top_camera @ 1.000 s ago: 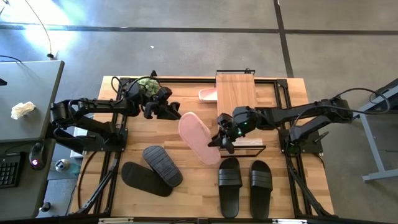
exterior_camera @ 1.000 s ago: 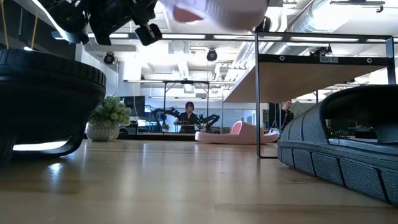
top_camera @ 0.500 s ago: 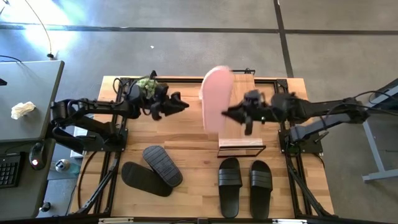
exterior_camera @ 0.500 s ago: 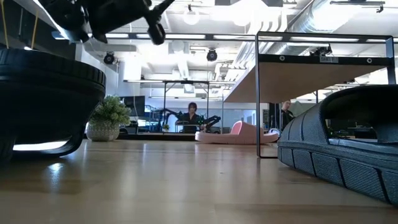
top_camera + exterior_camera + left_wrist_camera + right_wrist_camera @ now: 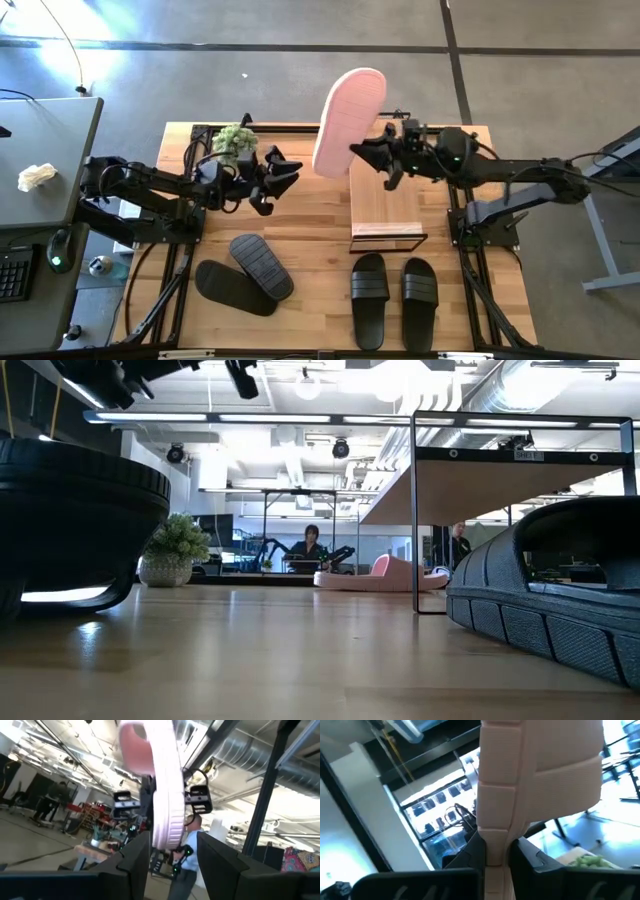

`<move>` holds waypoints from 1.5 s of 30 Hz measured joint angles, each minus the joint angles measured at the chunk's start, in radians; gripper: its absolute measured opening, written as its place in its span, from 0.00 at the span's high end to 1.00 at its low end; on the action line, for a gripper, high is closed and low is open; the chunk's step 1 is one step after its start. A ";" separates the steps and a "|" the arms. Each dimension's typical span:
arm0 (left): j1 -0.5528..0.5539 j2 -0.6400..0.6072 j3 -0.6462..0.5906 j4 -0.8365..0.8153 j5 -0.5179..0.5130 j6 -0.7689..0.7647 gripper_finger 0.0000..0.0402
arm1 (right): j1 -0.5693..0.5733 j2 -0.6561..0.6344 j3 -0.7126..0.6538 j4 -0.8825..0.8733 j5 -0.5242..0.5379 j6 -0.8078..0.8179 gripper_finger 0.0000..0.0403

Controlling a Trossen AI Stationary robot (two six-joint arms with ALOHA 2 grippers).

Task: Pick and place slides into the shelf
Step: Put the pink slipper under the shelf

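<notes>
My right gripper (image 5: 366, 156) is shut on a pale pink slide (image 5: 349, 118) and holds it high over the far left corner of the shelf (image 5: 384, 195), a light-wood plank on a black wire frame. The second pink slide (image 5: 385, 572) lies on the table under the shelf. Two black slides (image 5: 245, 276) lie sole-up at the near left. Two more black slides (image 5: 392, 298) lie strap-up at the near edge, in front of the shelf. My left gripper (image 5: 276, 180) hovers open above the table's left half, pointing toward the raised slide (image 5: 162, 785). My right gripper (image 5: 495, 862) pinches the pink slide by its sole's side rim (image 5: 495, 837), near one end, across the sole's thickness. The strap (image 5: 565, 782) bulges out to one side of the fingers. The fingers come level from the table's right. The slide is lifted clear, its underside facing up.
A small potted plant (image 5: 236, 138) stands at the table's far left, behind my left arm. Bare wood lies between the two black pairs and in front of the left gripper. People work at another station (image 5: 310, 548) in the room beyond. A desk (image 5: 45, 160) stands left of the table.
My right gripper has lifted the pink slide higher from above the table's middle. It has swung the slide up and toward the far edge, turning it partway round, so that it is now high by the shelf's far left corner. My left gripper has shifted slightly upward.
</notes>
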 joint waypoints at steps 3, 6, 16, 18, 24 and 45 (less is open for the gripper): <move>0.001 0.000 0.000 -0.007 0.012 -0.009 0.63 | -0.018 0.045 0.000 0.066 -0.043 0.029 0.94; 0.002 0.000 0.000 -0.014 0.012 -0.011 0.63 | -0.030 0.079 0.000 0.078 -0.075 0.053 0.94; 0.002 0.000 0.000 -0.020 0.013 -0.041 0.63 | -0.030 0.106 0.000 0.103 -0.078 0.054 0.94; 0.002 0.000 0.000 -0.021 0.020 -0.045 0.63 | -0.030 0.106 0.000 0.118 -0.077 0.053 0.94; 0.002 0.001 0.000 -0.024 0.079 -0.063 0.63 | -0.041 0.107 0.000 0.108 -0.075 0.058 0.94; 0.002 0.036 0.101 -0.209 0.080 -0.062 0.63 | -0.042 0.170 0.000 0.153 -0.069 0.077 0.95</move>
